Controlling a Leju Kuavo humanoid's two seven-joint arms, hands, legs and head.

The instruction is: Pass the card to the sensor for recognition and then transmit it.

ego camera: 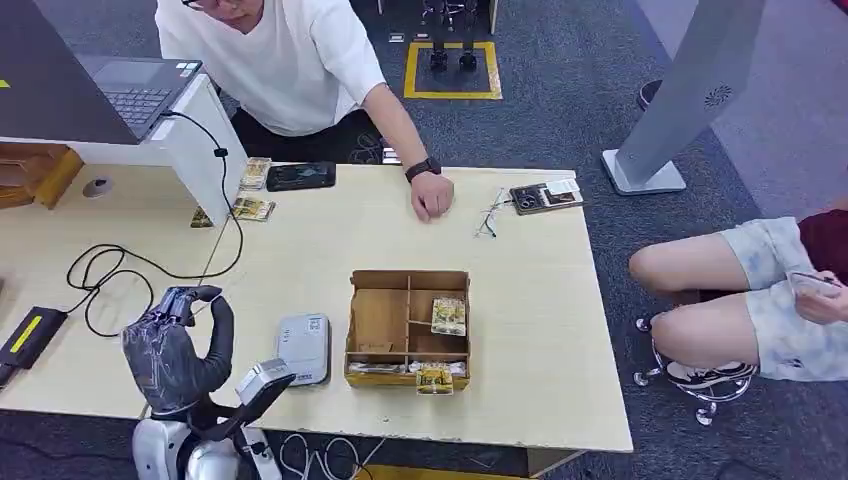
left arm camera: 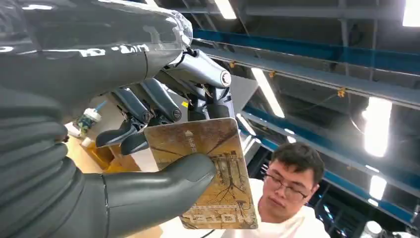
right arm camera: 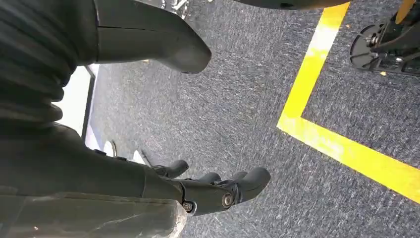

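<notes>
Left hand: the robot's dark grey many-fingered left hand (ego camera: 172, 345) is raised above the near left part of the pale wooden table (ego camera: 300, 240), just left of the sensor; its thick thumb (left arm camera: 163, 186) presses a card against the darker fingers (left arm camera: 148, 101) behind it.
Card: the brown card printed with a gold tree pattern (left arm camera: 218, 148) is pinched in the left hand, and the left wrist view looks up past it at ceiling lights and a person in a white shirt.
Right hand: the robot's dark right hand (right arm camera: 208, 186) hangs over grey carpet (right arm camera: 247, 99) beside a yellow floor line (right arm camera: 341, 144); its fingers are slightly curled, apart from one another, and hold nothing.
Sensor: a small white, rounded box-shaped card reader (ego camera: 303, 348) lies on the near part of the table, just left of the tray.
Tray: a brown cardboard tray with compartments (ego camera: 380, 320) sits near the middle of the table, right of the sensor; more patterned cards (ego camera: 448, 315) lie in its right-hand compartments.
Person across the table: a fist (ego camera: 432, 195) rests on the far edge of the table.
Far left: an open laptop (ego camera: 135, 90) stands on a white stand, with a black cable (ego camera: 120, 265) running across the table.
Right of the table: a seated person's knees (ego camera: 690, 300).
</notes>
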